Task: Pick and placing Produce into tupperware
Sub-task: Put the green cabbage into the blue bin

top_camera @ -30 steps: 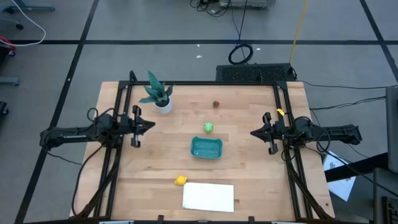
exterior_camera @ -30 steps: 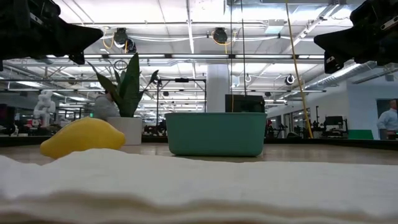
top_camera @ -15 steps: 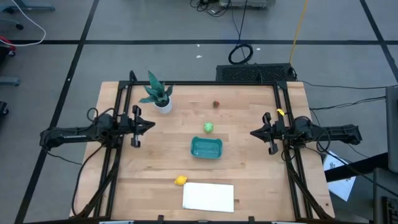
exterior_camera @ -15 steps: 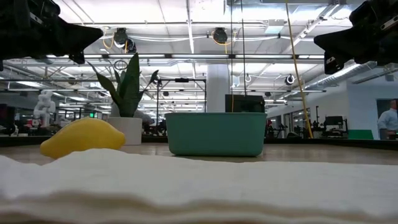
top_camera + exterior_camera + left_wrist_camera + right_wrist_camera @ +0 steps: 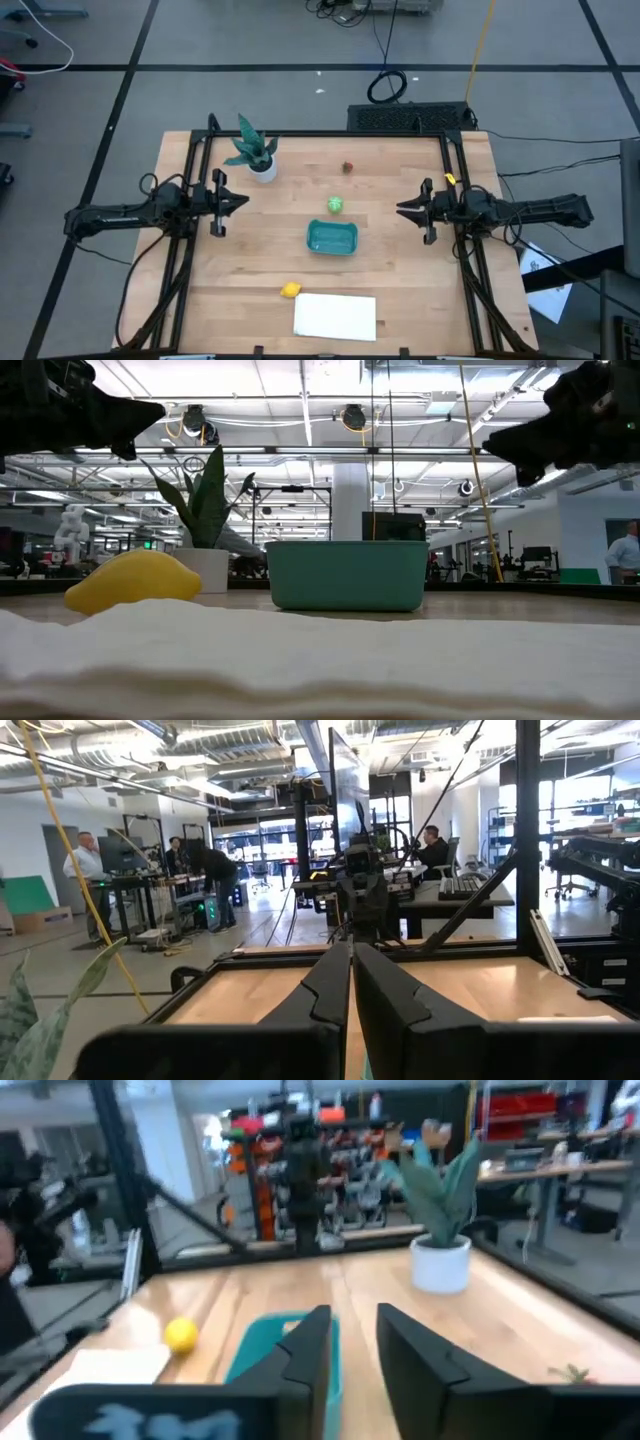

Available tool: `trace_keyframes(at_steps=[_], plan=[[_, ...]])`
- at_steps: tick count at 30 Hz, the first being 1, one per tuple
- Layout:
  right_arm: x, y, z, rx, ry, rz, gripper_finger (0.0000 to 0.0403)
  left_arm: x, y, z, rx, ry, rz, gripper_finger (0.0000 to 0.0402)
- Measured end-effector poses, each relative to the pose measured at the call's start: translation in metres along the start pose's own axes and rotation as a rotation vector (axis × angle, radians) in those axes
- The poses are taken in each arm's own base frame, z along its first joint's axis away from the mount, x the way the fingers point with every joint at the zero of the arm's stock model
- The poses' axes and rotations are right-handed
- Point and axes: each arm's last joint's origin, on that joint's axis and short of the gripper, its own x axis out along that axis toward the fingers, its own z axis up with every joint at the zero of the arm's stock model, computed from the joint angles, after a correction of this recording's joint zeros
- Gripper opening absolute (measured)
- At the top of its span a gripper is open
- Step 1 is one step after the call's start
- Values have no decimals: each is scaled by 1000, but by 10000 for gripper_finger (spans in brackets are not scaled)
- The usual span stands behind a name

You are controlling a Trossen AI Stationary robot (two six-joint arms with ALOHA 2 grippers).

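Wooden table [image 5: 390, 270] holds the tupperware [image 5: 331, 238] between the closed left hand [image 5: 238, 201] and slightly parted right hand [image 5: 403, 210].

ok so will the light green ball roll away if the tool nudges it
Probably: the light green ball looks round and sits loose on the flat wooden table, nothing touching it. It is small, so likely light. A push from behind could send it toward the tupperware.

High view looks down at a slant; low view sits level, close behind the flat white sheet [image 5: 320, 660]; both share the teal rectangular plastic container [image 5: 331, 237].
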Motion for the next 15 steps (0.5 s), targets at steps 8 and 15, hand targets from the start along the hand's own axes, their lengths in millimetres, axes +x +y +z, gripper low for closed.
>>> trace_keyframes(at_steps=[8, 15], plan=[[8, 1, 1, 0, -4, -3, 139, 0, 0, 0, -2, 0, -1, 26], [11, 1, 0, -52, 3, -3, 123, 0, 0, 0, -3, 0, -1, 26]])
